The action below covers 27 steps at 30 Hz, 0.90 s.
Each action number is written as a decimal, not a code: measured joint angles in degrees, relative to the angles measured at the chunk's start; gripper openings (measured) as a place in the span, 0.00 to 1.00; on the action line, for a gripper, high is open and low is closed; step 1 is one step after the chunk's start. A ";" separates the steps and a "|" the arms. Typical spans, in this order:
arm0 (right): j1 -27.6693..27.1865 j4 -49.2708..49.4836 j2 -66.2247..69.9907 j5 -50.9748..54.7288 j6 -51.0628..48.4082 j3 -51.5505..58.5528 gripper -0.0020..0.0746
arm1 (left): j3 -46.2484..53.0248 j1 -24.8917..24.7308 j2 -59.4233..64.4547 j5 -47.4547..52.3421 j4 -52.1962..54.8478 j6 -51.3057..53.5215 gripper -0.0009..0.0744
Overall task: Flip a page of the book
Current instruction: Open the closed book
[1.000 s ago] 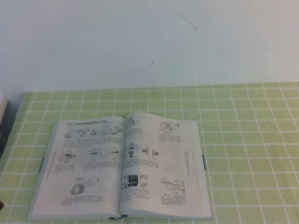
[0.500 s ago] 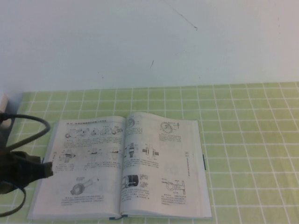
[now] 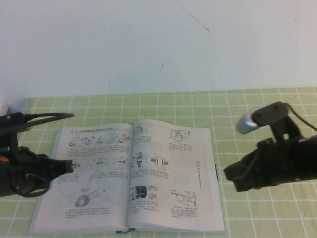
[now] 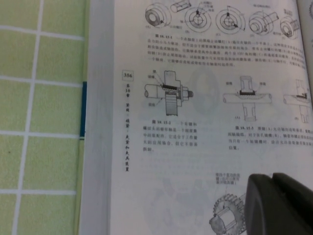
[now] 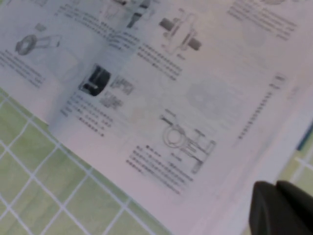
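The book [image 3: 130,198] lies open and flat on the table, left of centre. Its right-hand page [image 3: 173,171] shows black part drawings and captions, and also shows in the right wrist view [image 5: 195,98]. The left-hand page shows in the left wrist view [image 4: 205,122]. My left gripper [image 3: 69,166] hangs over the book's left edge, fingers together and empty; it also shows in the left wrist view [image 4: 271,178]. My right gripper [image 3: 229,174] is just off the book's right edge, fingers together and empty; it also shows in the right wrist view [image 5: 275,187].
A green checked cloth [image 3: 257,114] covers the table. A white wall stands behind it. A pale object [image 3: 2,106] sits at the far left edge. The book's blue-grey cover edge [image 4: 83,110] borders the cloth.
The left arm has come further in from the left, up to the book's left edge. The right arm has entered from the right, beside the book's right edge. The book has not moved.
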 joint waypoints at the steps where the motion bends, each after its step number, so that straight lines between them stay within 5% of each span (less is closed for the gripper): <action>1: 2.37 0.45 2.31 -0.83 -0.79 -1.31 0.02 | 0.00 0.00 0.92 -0.95 -0.27 -0.01 0.01; 11: 7.41 2.73 11.67 -5.05 -6.24 -9.68 0.05 | -0.09 0.00 10.30 -4.78 -1.36 1.48 0.01; 14: 7.41 3.90 11.80 -7.13 -6.24 -9.68 0.16 | -0.09 0.00 12.99 -7.64 -1.36 2.03 0.01; 20: 7.41 6.81 13.36 -8.44 -6.38 -9.68 0.58 | -0.22 0.00 18.20 -9.29 -2.08 2.50 0.01; 27: 7.41 12.69 19.87 -8.23 -6.38 -9.96 0.66 | -1.71 0.00 19.96 -7.47 -5.03 2.72 0.01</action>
